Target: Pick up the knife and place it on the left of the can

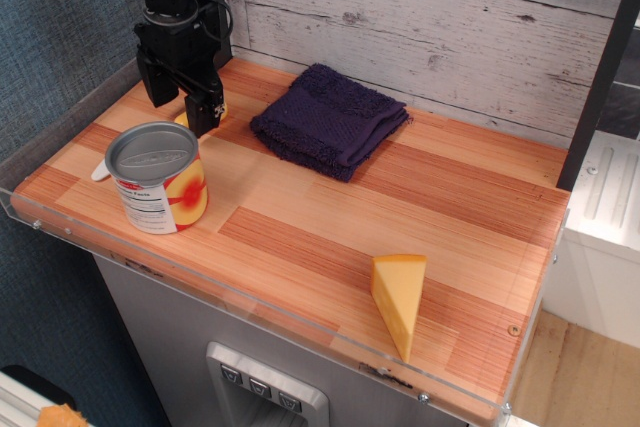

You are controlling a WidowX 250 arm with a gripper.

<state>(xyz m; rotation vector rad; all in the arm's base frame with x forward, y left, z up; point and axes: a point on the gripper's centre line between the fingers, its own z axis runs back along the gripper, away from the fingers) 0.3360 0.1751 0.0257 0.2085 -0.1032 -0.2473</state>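
The can (157, 179) stands upright near the front left corner of the wooden table (330, 217), showing its grey lid and its white, red and yellow label. The knife lies flat on the table behind and to the left of the can. Its white blade tip (99, 171) pokes out at the can's left side and its yellow handle end (183, 120) shows just behind the can; the middle is hidden by the can. My gripper (180, 105) hangs open just above the handle end, holding nothing.
A folded dark purple cloth (328, 119) lies at the back middle. A yellow cheese wedge (399, 299) lies near the front right edge. A clear plastic rim (60, 147) borders the left and front edges. A plank wall stands behind.
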